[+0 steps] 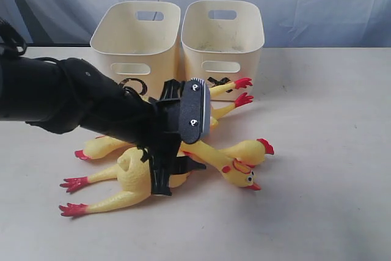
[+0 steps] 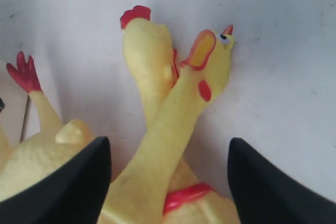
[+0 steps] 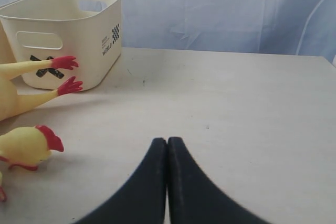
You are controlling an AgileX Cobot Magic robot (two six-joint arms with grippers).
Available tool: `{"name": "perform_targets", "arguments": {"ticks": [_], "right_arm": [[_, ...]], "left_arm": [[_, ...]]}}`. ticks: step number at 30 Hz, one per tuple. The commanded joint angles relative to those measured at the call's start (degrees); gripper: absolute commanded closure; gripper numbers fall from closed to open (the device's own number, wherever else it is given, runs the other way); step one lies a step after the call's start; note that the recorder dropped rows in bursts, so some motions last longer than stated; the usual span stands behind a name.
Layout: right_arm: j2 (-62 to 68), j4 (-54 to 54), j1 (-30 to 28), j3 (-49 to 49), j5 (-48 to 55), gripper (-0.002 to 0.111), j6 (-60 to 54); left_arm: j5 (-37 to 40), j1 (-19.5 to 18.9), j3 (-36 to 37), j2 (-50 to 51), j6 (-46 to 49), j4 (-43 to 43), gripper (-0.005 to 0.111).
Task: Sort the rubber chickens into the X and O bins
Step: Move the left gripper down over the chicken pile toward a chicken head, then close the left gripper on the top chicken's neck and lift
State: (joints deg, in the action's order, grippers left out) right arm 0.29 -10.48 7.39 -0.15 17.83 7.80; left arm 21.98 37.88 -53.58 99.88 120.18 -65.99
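Beyond the left claw (image 2: 168, 144), the X bin (image 3: 86, 43) bears a black X and side print, seemingly "WORLD"; the O bin (image 1: 116, 50) bears a half-hidden O.

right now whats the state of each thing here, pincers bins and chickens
chickens, lying in a heap on the table, two necks crossed
left pincer, open, over the chickens
right pincer, shut, holding nothing
x bin, upright, nothing seen inside
o bin, upright, nothing seen inside
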Motion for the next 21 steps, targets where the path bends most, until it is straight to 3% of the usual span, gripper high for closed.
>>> {"name": "perform_targets", "arguments": {"ticks": [1,9,21], "right_arm": [[-0.3,0.1,0.4,0.1,-0.4,0.109,-0.1],[-0.3,0.1,2.0,0.1,-0.4,0.109,-0.1],[-0.3,0.1,2.0,0.1,-0.4,0.109,-0.1]], "left_arm": [[-1.0,1.8,-1.7,2.7,1.7,0.4,0.045],[-2.8,4.4,-5.0,7.8,1.7,3.2,0.045],[-7.5,4.4,-5.2,9.6,1.7,4.2,0.048]]}}
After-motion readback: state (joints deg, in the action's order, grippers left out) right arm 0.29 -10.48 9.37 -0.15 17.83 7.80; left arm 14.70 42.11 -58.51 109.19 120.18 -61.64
